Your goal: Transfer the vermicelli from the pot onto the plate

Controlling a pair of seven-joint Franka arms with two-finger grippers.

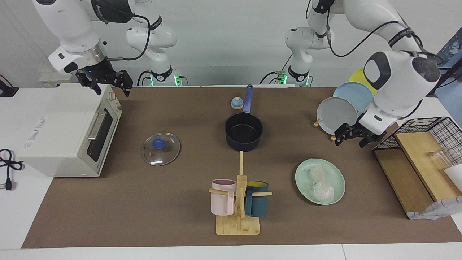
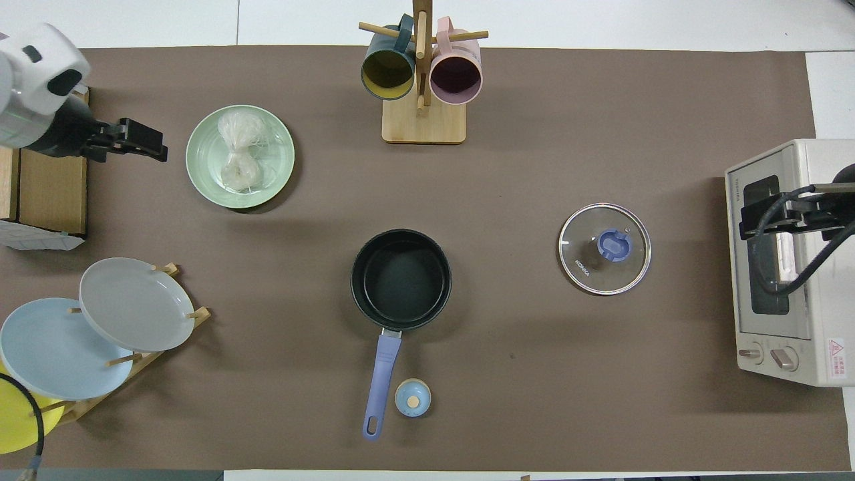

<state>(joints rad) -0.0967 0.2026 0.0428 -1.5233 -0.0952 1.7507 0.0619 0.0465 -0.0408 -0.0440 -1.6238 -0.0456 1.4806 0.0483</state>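
The vermicelli (image 1: 319, 181) lies as a whitish tangle on the mint-green plate (image 1: 301, 172), toward the left arm's end of the table; it also shows in the overhead view (image 2: 239, 155) on the plate (image 2: 280, 137). The navy pot (image 1: 243, 131) stands mid-table with a black, empty inside (image 2: 401, 277) and its blue handle pointing toward the robots. My left gripper (image 1: 349, 140) is open and empty, raised over the mat between the plate and the wooden board (image 2: 155, 141). My right gripper (image 1: 112, 89) is open and waits over the toaster oven.
A glass lid (image 1: 161, 148) lies between the pot and the toaster oven (image 1: 65, 130). A mug stand (image 1: 238, 202) holds a pink and a teal mug. A rack (image 1: 337, 115) holds grey, light blue and yellow plates. A wire basket and wooden board (image 1: 426, 144) are at the left arm's end.
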